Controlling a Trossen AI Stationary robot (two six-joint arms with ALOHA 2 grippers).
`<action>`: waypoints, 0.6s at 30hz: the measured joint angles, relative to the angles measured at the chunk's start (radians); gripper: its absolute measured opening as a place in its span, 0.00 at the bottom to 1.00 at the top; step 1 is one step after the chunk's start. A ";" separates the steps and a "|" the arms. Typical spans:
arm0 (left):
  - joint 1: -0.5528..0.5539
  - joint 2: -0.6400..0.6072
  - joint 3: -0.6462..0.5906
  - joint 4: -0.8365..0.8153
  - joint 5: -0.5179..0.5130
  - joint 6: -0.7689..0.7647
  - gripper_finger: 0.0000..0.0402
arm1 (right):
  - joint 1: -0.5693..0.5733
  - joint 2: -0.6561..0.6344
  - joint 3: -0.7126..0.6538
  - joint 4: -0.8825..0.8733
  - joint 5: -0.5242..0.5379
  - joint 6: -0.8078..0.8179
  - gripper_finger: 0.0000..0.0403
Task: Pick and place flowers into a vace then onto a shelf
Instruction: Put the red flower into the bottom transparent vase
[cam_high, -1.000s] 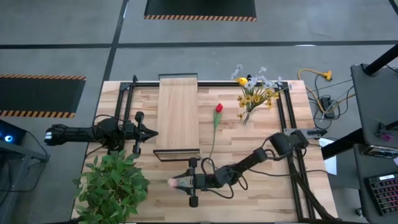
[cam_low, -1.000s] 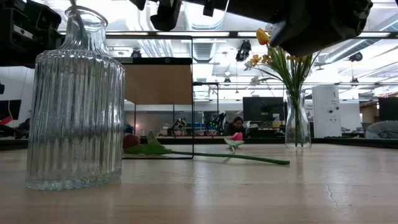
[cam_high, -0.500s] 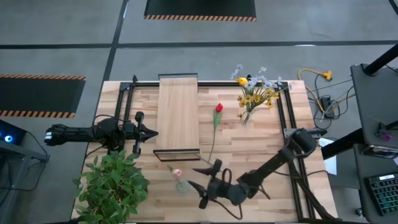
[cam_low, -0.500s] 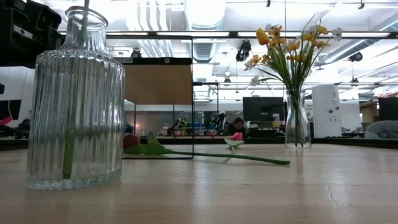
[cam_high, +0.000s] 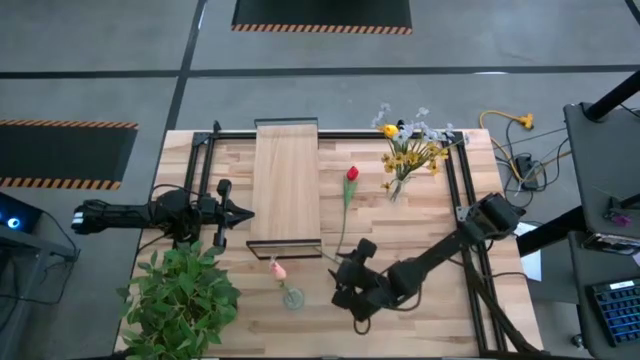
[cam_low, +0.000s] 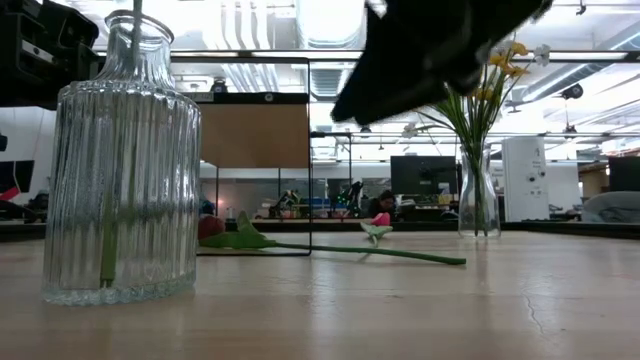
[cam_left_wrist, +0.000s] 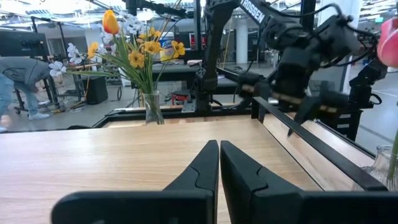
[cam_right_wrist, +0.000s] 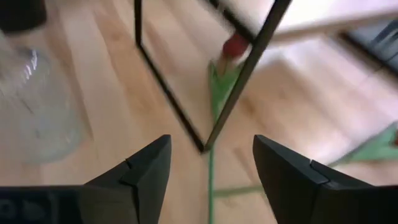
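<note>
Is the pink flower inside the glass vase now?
Yes. The pink flower stands in the vase; its green stem shows through the ribbed glass in the low view. The open right hand holds nothing.

Open tabletop (cam_high: 420, 215) runs between the shelf (cam_high: 286, 180) and the flower vase (cam_high: 395, 188) at the far right — only the red tulip (cam_high: 351, 174) and a second flower's stem lie across that lane, flat. Near edge is tight: the ribbed vase (cam_high: 292, 297) with its pink tulip (cam_high: 277, 268) stands between the leafy plant (cam_high: 180, 295) and the right gripper (cam_high: 345, 285), fingers spread, near the shelf's black frame corner. Left gripper (cam_high: 243, 212) sits pinched together just left of the shelf — bare wood around it.
</note>
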 joint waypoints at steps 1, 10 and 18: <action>0.000 0.000 0.000 0.000 0.000 0.000 0.00 | -0.010 0.002 -0.007 0.005 -0.027 0.003 0.54; 0.000 0.000 0.000 0.000 0.000 0.000 0.00 | -0.165 0.010 -0.085 0.006 -0.072 0.361 0.53; 0.000 0.000 0.000 0.000 0.000 0.000 0.00 | -0.306 0.019 -0.163 0.007 -0.163 0.443 0.53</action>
